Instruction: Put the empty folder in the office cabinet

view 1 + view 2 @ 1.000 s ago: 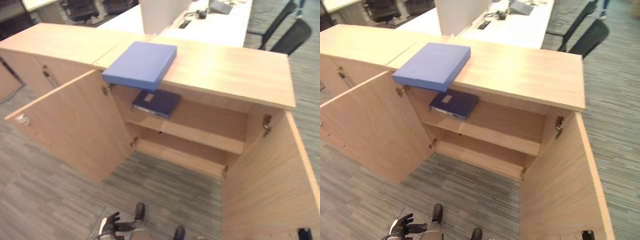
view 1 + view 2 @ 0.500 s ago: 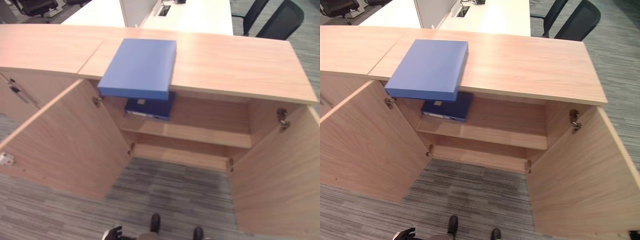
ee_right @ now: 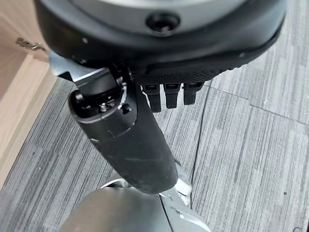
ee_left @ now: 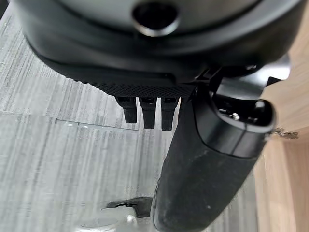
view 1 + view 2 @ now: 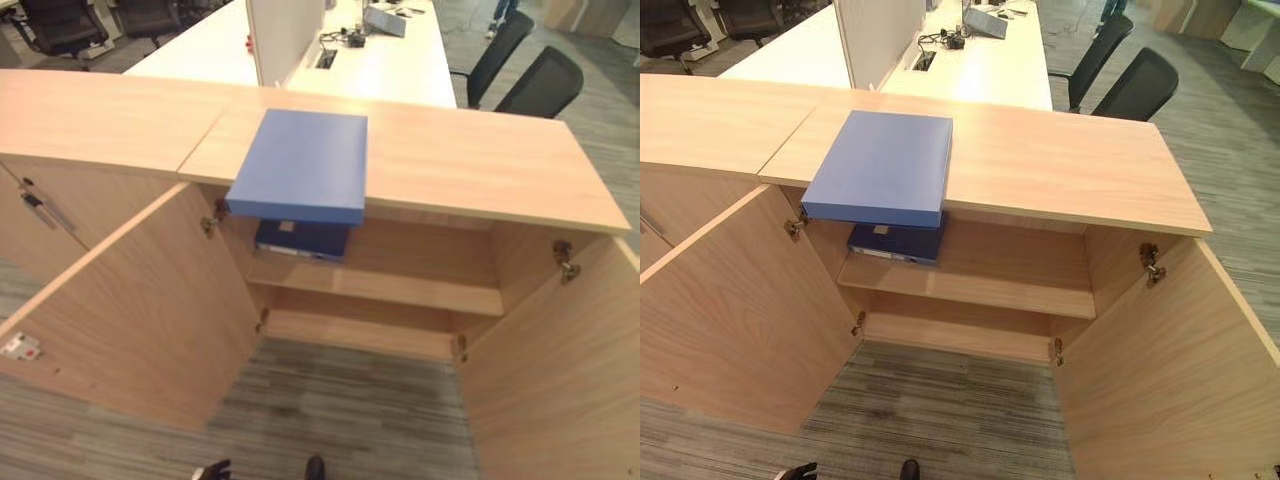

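Observation:
A light blue folder point(image 5: 300, 165) lies flat on the wooden top of the office cabinet point(image 5: 480, 160), its near edge overhanging the front. Just below it, a darker blue folder point(image 5: 300, 238) lies on the upper shelf point(image 5: 400, 285) inside. Both cabinet doors stand wide open. My left hand point(image 4: 207, 169) hangs low over the grey carpet, fingers point(image 4: 147, 113) straight, holding nothing; it also peeks in at the bottom edge point(image 5: 212, 470). My right hand point(image 3: 130, 140) hangs the same way over the carpet, fingers point(image 3: 171, 96) straight and empty. Both hands are far below and in front of the folder.
The left door point(image 5: 140, 310) and right door point(image 5: 560, 370) swing out toward me on either side of the opening. A closed cabinet point(image 5: 90, 110) adjoins on the left. Behind stand a white desk point(image 5: 380, 60) with a divider panel point(image 5: 280, 35) and black office chairs point(image 5: 540, 85).
The camera has moved: the cabinet now sits squarer and more central in view. The folders and doors have not moved. My left hand shows lower at the bottom edge.

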Available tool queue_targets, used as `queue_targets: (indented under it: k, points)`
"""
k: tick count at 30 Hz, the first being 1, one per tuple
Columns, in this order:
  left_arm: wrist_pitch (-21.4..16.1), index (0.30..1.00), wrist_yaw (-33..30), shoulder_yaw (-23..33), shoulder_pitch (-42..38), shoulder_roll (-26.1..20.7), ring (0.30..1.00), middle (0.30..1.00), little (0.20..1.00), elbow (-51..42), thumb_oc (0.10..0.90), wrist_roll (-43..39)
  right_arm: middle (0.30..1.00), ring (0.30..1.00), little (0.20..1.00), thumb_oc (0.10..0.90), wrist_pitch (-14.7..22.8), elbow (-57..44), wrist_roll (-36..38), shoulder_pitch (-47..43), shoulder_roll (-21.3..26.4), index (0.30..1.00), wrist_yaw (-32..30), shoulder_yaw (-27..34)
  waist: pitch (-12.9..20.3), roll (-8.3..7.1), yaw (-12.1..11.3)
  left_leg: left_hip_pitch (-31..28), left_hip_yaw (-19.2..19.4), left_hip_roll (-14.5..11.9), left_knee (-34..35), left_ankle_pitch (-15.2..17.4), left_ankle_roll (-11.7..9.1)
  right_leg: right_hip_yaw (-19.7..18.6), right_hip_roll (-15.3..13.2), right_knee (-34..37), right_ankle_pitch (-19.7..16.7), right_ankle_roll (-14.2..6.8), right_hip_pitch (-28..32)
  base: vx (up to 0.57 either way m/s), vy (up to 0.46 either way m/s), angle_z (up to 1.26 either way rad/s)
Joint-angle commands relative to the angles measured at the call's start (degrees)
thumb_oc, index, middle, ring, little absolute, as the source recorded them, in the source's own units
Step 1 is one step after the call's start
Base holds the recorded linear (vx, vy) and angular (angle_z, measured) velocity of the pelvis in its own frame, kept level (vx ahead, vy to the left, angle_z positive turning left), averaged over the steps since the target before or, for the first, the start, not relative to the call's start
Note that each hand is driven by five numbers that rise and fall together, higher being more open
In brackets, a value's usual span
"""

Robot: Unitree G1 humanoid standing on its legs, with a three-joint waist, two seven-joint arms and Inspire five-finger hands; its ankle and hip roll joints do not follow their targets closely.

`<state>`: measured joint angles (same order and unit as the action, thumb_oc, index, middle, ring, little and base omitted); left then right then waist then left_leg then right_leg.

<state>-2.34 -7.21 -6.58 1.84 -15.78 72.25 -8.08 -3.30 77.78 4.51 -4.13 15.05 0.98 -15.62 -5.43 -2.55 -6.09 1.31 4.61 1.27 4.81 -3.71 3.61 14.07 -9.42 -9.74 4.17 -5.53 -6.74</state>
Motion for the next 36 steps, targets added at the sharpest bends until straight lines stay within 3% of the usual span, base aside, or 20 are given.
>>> queue_targets:
  k: [1, 3, 7, 11, 13, 15, 16, 18, 19, 21, 27, 28, 32, 34, 36]
  points:
    - [-0.49, 0.9, -0.44, -0.24, -2.58, -0.39, 0.9, 0.9, 0.9, 0.17, 0.8, 1.85, 0.9, 0.9, 0.9, 0.8, 1.45, -1.49, 0.15, -3.81, 0.48, 0.9, 0.2, -1.6, -4.68, 1.53, 0.42, 1.18, -4.33, 1.56, 0.19, 2.84, -2.78, -4.8, 5.56, 3.02, -4.7, -1.22, -3.24, 0.03, -0.052, 0.13]
    - [-0.75, 0.9, -0.08, -1.3, -3.34, -0.08, 0.9, 0.9, 0.9, -0.21, 0.8, 2.38, 0.9, 0.9, 0.9, 0.8, 1.62, -1.16, 0.42, -3.58, 0.89, 0.9, 0.1, -1.63, -5.58, 1.3, 1.29, 1.02, -5.95, 2.29, 0.19, 2.49, -2.72, -8.59, 7.35, 5.55, -6.26, -1.12, -4.37, 0.08, -0.081, 0.29]
    - [-1.23, 0.9, 2.31, -2.22, -3.37, 1.51, 0.9, 0.9, 0.9, -0.71, 0.8, 0.56, 0.9, 0.9, 0.9, 0.8, 1.54, 0.34, -0.58, -2.41, 0.75, 0.9, 0.29, -1.5, -3.72, 0.89, 1.98, 1.39, -6.94, 2.68, 0.19, 2.93, -3.33, -6.98, 7.25, 11.04, -7.82, -0.76, -0.8, 0.12, -0.118, 0.78]
    - [-1.41, 0.9, 3.94, -2.17, -3.02, 2.16, 0.9, 0.9, 0.9, -1.93, 0.8, -1.64, 0.9, 0.9, 0.9, 0.8, 1.74, 0.79, 0.17, -1.65, 0.88, 0.9, 1.03, -0.61, -3.18, 0.85, 2.62, 0.3, -7.27, 2.11, 0.19, 3.65, -3.77, -6.06, 7.61, 11.92, -7.41, -0.52, 1.13, 0.15, -0.113, 0.26]
    - [-1.14, 0.9, 4.91, -1.84, -2.95, 2.94, 0.9, 0.9, 0.9, -4.12, 0.8, -6.67, 0.9, 0.9, 0.9, 0.8, 1.86, 0.75, 0.73, -1.38, 1.52, 0.9, 0.77, 0.41, -4.76, -0.1, 3.06, 2.8, -5.12, 1.66, -10.19, 7.51, -5.42, -3.79, 6.4, 10.73, -5.9, 0.34, 3.09, 0.08, -0.147, 0.41]
    - [-1.29, 0.9, 5.22, -1.54, -2.78, 3.96, 0.9, 0.9, 0.9, -4.75, 0.8, -9.54, 0.9, 0.9, 0.9, 0.8, 1.94, 0.41, 1.17, -1.59, 2.01, 0.9, 0.86, 0.12, -5.74, -0.61, 3.01, 5.64, -3.34, 1.0, -16.4, 8.13, -6.37, -2.94, 5.74, 10.93, -4.99, 0.78, 4.53, 0.05, -0.038, 0.36]
    - [-1.35, 0.9, 5.95, -1.89, -2.09, 4.93, 0.9, 0.9, 0.9, -5.88, 0.8, -11.23, 0.9, 0.9, 0.9, 0.8, 1.74, 0.1, 1.42, -1.74, 2.35, 0.9, 0.92, 0.17, -5.5, -0.8, 3.02, 5.89, -2.12, -1.75, -13.79, 6.37, -6.23, -2.81, 5.27, 10.95, -4.39, 0.74, 5.29, 0.07, 0.014, 0.27]
    - [-1.21, 0.9, 6.41, -2.33, -1.77, 5.0, 0.9, 0.9, 0.9, -6.07, 0.8, -10.85, 0.9, 0.9, 0.9, 0.8, 1.65, -0.03, 1.56, -1.62, 2.37, 0.9, 1.14, 0.24, -5.05, -0.79, 2.72, 5.77, -2.68, -2.95, -10.96, 4.75, -6.08, -2.91, 5.34, 10.85, -4.17, 0.63, 5.37, 0.13, 0.029, 0.06]
    - [-1.12, 0.9, 7.15, -3.68, -1.82, 4.87, 0.9, 0.9, 0.9, -6.42, 0.8, -10.22, 0.9, 0.9, 0.9, 0.8, 1.57, 0.01, 1.4, -1.22, 2.44, 0.9, 1.42, 0.32, -3.71, 0.04, 2.69, 3.85, -4.81, -4.47, -3.09, 1.71, -6.35, -3.38, 6.22, 10.66, -3.27, 0.67, 5.72, 0.2, 0.059, -0.05]
    - [-0.99, 0.9, 7.57, -4.95, -2.05, 4.72, 0.9, 0.9, 0.9, -7.66, 0.8, -9.97, 0.9, 0.9, 0.9, 0.8, 1.51, 0.31, 1.6, -0.74, 2.74, 0.9, 1.35, 1.19, -2.48, 0.85, 3.6, 2.5, -4.43, -4.89, -0.47, 0.32, -6.97, -3.21, 6.44, 11.22, -3.39, 0.45, 6.3, 0.16, 0.101, -0.04]
    - [-1.12, 0.9, 7.69, -5.98, -1.36, 3.6, 0.9, 0.9, 0.9, -14.93, 0.8, -10.87, 0.9, 0.9, 0.9, 0.8, 1.87, -1.15, 4.84, 0.38, 3.62, 0.9, 0.59, 4.62, -0.16, 2.64, 4.68, -1.15, -3.04, -3.56, 0.19, 2.44, -6.85, -4.73, 5.65, 14.51, -5.1, -0.37, 8.73, 0.12, 0.15, -0.16]
    - [-1.3, 0.9, 8.6, -5.09, 0.33, 2.36, 0.9, 0.9, 0.9, -22.9, 0.8, -14.85, 0.9, 0.9, 0.9, 0.8, 1.95, -0.72, 6.84, 0.59, 3.76, 0.9, 0.46, 6.72, 0.06, 3.24, 4.71, -1.97, -2.84, -3.05, 0.19, 3.28, -6.57, -4.82, 5.12, 14.74, -5.09, -0.86, 9.4, 0.08, 0.14, -0.25]
    - [-1.04, 0.9, 7.35, -2.31, 3.25, -0.81, 0.9, 0.9, 0.9, -36.07, 0.8, -16.39, 0.9, 0.9, 0.9, 0.8, 1.4, -0.03, 8.76, 0.78, 3.97, 0.9, 0.31, 10.22, 0.36, 4.03, 4.53, -3.36, -2.71, -2.16, 0.19, 4.43, -5.88, -5.2, 4.17, 14.74, -5.03, -1.49, 10.64, 0.08, 0.131, -0.12]
    - [-1.54, 0.9, 4.81, 2.78, 6.22, -2.8, 0.9, 0.9, 0.9, -47.26, 0.8, -17.26, 0.9, 0.9, 0.9, 0.8, 0.99, -0.56, 8.64, 1.23, 3.54, 0.9, 0.22, 11.36, 0.78, 4.01, 3.89, -4.04, -2.79, -1.69, 0.19, 5.06, -5.61, -5.25, 3.71, 14.74, -5.09, -1.79, 11.14, 0.07, 0.087, -0.05]
    - [-1.69, 0.9, 3.65, 4.91, 7.42, -3.0, 0.9, 0.9, 0.9, -50.99, 0.8, -17.03, 0.9, 0.9, 0.9, 0.8, 0.78, -0.87, 8.52, 1.44, 3.29, 0.9, 0.12, 11.71, 0.88, 3.82, 3.6, -4.26, -2.81, -1.59, 0.19, 5.19, -5.55, -5.29, 3.58, 14.74, -5.13, -1.89, 11.36, 0.05, 0.041, 0.0]
